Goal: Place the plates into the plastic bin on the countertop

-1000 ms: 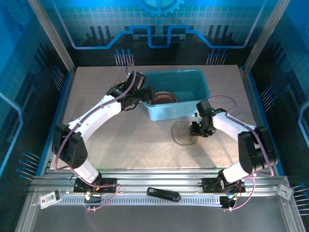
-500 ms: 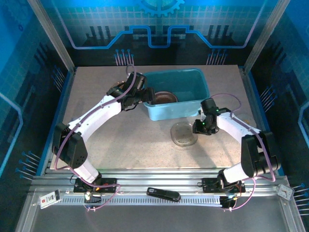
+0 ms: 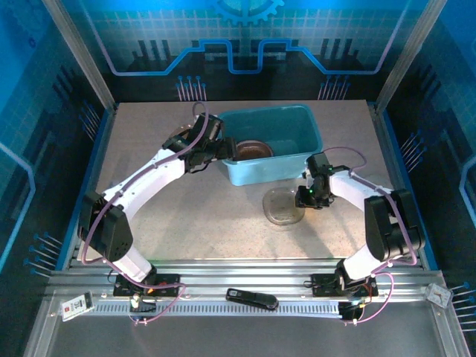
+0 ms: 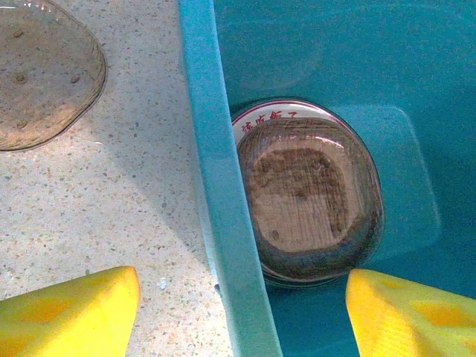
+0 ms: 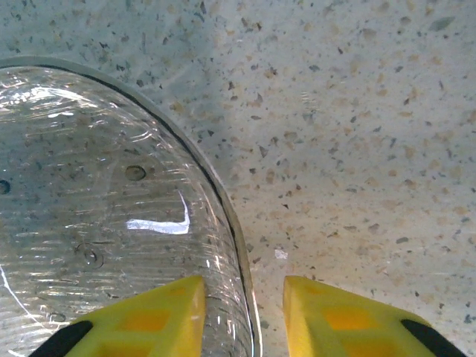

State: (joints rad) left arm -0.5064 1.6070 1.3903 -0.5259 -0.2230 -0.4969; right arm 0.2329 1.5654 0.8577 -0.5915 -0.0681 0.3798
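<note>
A smoky-brown translucent plate (image 3: 283, 206) lies on the beige countertop (image 3: 186, 216) just in front of the teal bin (image 3: 286, 126). My right gripper (image 3: 309, 195) is low at its right edge. In the right wrist view the right gripper (image 5: 242, 320) is open, one finger over the plate (image 5: 97, 208) and one outside its rim. Inside the bin a brown plate (image 4: 312, 201) rests on a white red-rimmed one. My left gripper (image 4: 238, 320) is open and straddles the bin's left wall (image 4: 216, 186), shown from above as the left gripper (image 3: 223, 151).
Another plate, on the counter left of the bin, appears at the left wrist view's upper left. A black handset (image 3: 251, 299) lies on the metal rail at the front. Blue edging and dark panels bound the counter. Open countertop stretches at the front left.
The right arm swung slightly outward and came back, its gripper staying at the plate's right rim. The left arm has barely moved.
</note>
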